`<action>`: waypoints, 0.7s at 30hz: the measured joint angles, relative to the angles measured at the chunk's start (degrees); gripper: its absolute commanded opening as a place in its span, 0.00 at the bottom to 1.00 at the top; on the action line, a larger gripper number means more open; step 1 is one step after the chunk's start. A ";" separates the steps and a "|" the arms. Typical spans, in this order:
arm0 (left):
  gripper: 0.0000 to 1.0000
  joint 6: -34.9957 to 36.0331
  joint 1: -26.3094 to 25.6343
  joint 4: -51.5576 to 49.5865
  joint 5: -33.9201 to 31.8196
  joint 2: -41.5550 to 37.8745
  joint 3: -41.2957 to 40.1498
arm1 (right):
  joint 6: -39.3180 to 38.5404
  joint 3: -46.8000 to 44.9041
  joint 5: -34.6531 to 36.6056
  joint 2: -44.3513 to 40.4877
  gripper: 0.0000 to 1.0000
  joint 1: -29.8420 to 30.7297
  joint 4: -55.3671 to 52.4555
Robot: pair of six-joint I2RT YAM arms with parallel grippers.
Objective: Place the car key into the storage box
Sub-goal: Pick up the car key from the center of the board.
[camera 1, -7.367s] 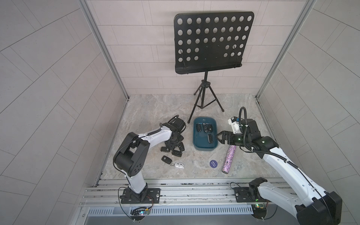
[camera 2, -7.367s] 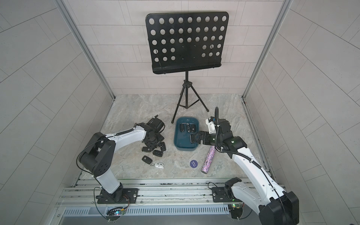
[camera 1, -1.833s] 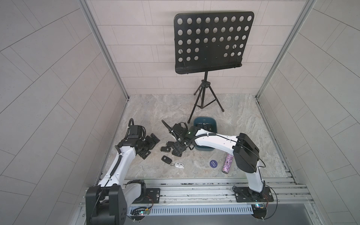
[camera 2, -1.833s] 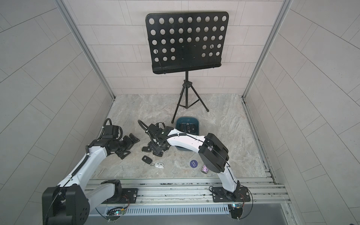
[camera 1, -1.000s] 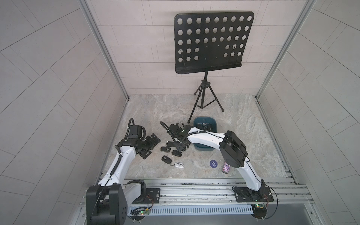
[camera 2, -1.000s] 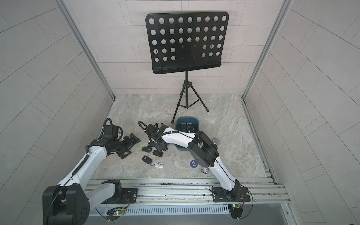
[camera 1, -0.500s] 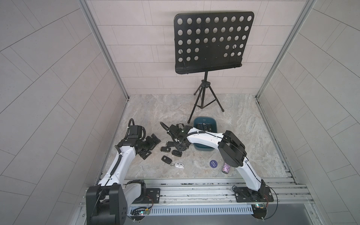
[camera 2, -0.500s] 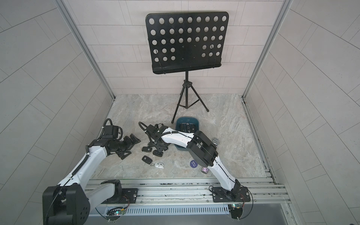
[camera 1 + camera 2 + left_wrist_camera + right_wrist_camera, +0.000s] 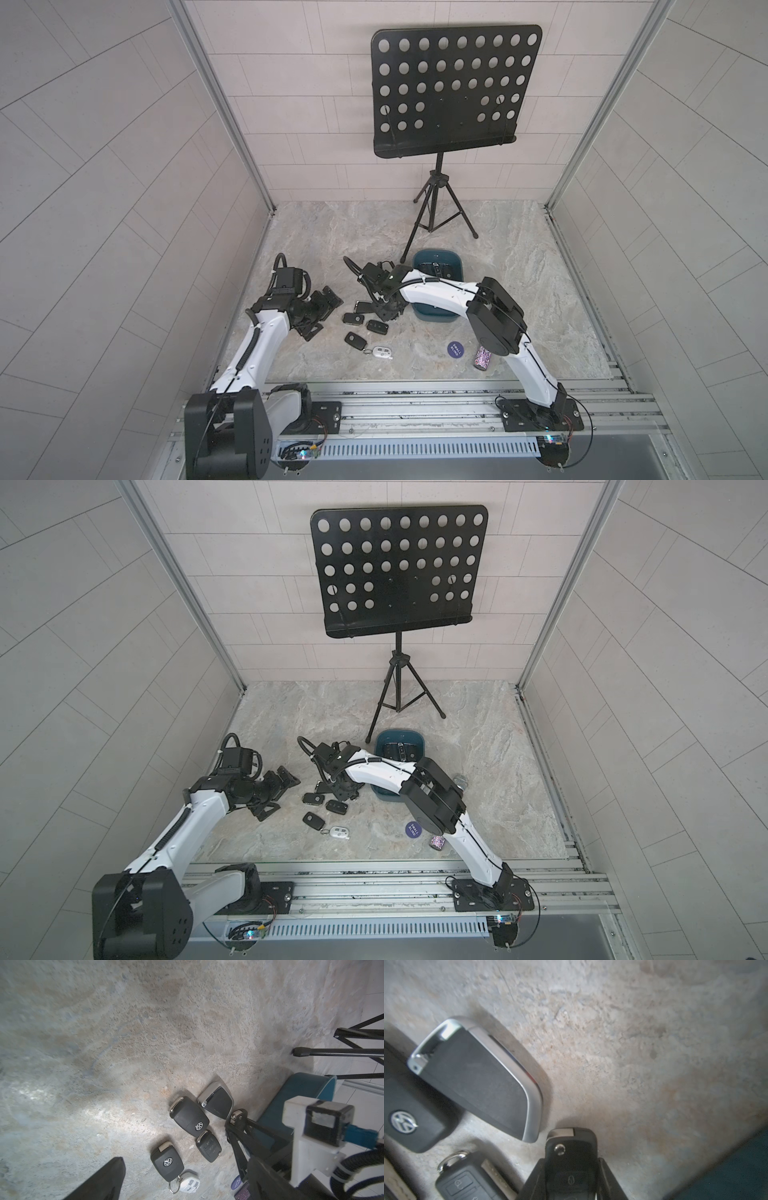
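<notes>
Okay, right tool (image 9: 571, 1160) is clamped on the black plastic car key (image 9: 571, 1142)
It pinches the key by its sides, lock button up, just outside the dark teal plastic storage box (image 9: 432, 318), on the side facing the left edge of the grey stone-look desk (image 9: 519, 270). Left tool (image 9: 320, 311) gapes wide, holding nothing, nearer that edge.

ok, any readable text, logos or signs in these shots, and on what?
"SMALL BLIND": dark blue disc.
VW badge: black key; second black key.
Padlock signs: car key in right gripper; key beside it.
Buttons on white remote: too blurred to read.
</notes>
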 measured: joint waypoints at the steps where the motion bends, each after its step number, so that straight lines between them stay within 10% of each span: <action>1: 1.00 0.02 0.00 0.02 0.11 0.37 0.02 | 0.04 0.00 -0.09 -0.66 0.34 -0.37 -0.15; 21: 1.00 -0.20 -1.66 2.91 3.39 6.34 2.82 | 5.73 -11.89 1.84 -23.19 0.34 -11.52 2.23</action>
